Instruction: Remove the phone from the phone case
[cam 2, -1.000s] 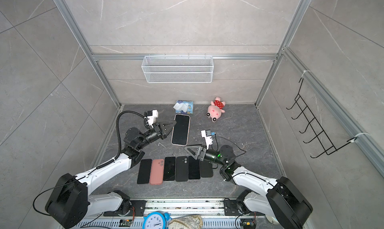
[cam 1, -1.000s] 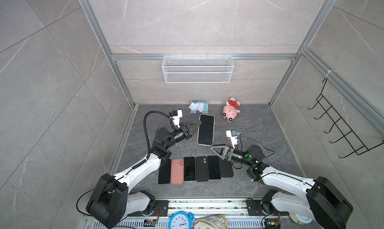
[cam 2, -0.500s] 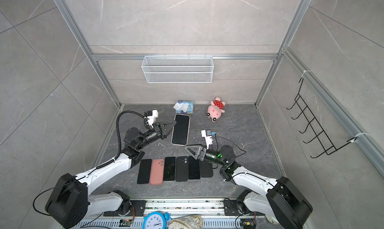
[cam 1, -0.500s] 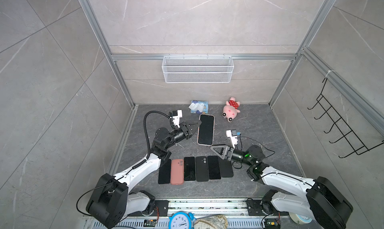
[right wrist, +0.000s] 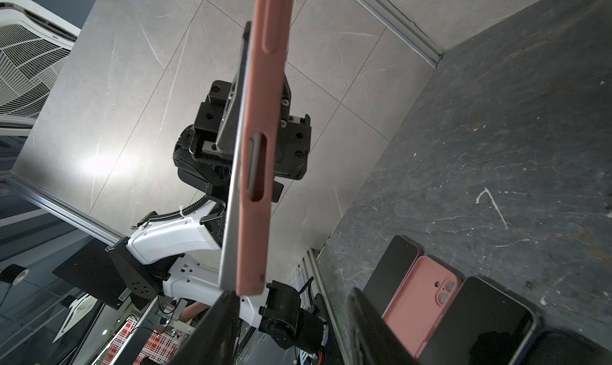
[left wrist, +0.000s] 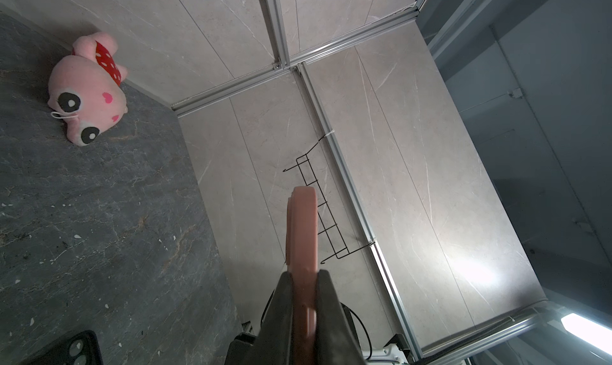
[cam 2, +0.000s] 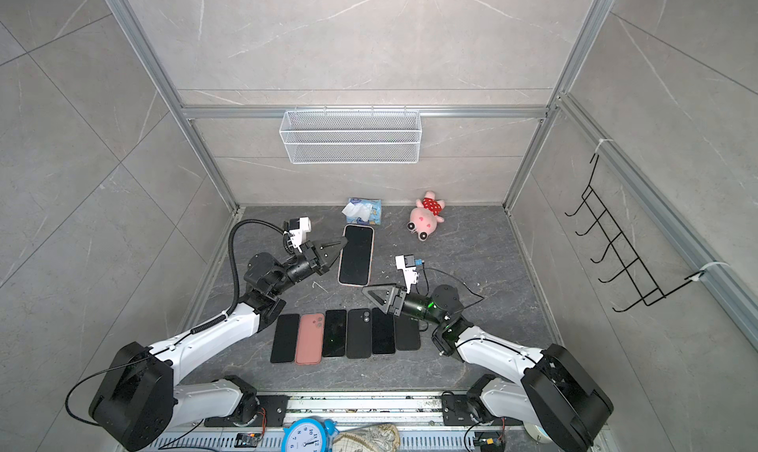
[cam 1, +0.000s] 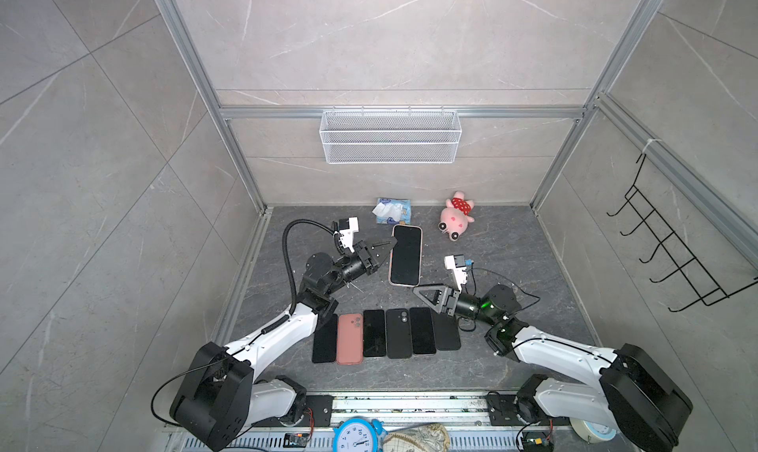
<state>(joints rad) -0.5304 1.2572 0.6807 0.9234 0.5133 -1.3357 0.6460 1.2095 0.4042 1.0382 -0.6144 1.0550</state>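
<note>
Your left gripper (cam 1: 386, 249) is clamped on one long edge of the phone case (left wrist: 301, 227). The left wrist view shows both fingers (left wrist: 281, 300) pressed against the pink case, one on each side.

The phone (cam 1: 405, 255) is in that case and held clear of the dark stone table (cam 1: 512, 240). In both top views its black screen faces the camera, and the pink rim shows around it. From the right wrist view you see it edge-on, the silver phone edge (right wrist: 231, 214) lying along the pink case, with the left gripper behind it.

Nearer the robot, a row of six phones (cam 1: 385, 333) lies flat on the table, touching side by side. The second from the left is a salmon-pink one (cam 1: 349, 339) lying back up.

By the rear wall a tissue pack (cam 1: 391, 211) lies just beyond the held phone. A pink plush pig (cam 1: 455, 220) lies to its right. A white wire basket (cam 1: 389, 142) hangs on the wall above them.

Your right gripper (cam 1: 420, 292) is held well above the table, between the held phone and the row. Its jaws stand apart and grip nothing. The phone's near end is close to one finger (right wrist: 212, 330), and you cannot tell if they touch.

A black hook rack (cam 1: 672, 257) hangs on the right wall.
</note>
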